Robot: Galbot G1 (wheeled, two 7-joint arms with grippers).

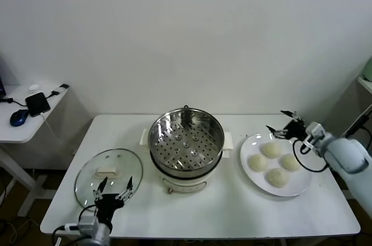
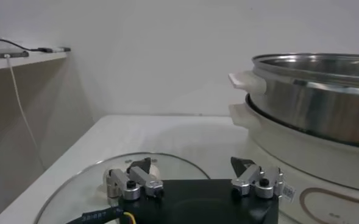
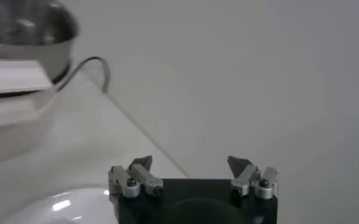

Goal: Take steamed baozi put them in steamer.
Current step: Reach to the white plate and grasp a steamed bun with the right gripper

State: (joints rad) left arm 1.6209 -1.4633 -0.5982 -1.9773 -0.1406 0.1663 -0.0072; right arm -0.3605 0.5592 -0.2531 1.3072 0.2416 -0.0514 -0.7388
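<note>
The steamer point(image 1: 186, 141), a shiny steel pot with a perforated tray on a white base, stands at the table's middle with nothing on its tray. Several pale steamed baozi point(image 1: 271, 149) lie on a white plate point(image 1: 299, 186) to its right. My right gripper point(image 1: 276, 121) hovers open above the plate's far edge, holding nothing; the right wrist view shows the right gripper point(image 3: 189, 160) with the plate rim point(image 3: 57, 207) below and the steamer point(image 3: 21, 36) beyond. My left gripper point(image 1: 116, 183) rests open over the near edge of the glass lid. The left wrist view shows the left gripper point(image 2: 190, 161) empty beside the steamer point(image 2: 313, 91).
A round glass lid point(image 1: 108, 170) with a white handle lies flat left of the steamer; the lid point(image 2: 75, 182) also shows in the left wrist view. A side table point(image 1: 35, 121) with a phone and mouse stands farther left. A wall rises behind the white table point(image 1: 232, 211).
</note>
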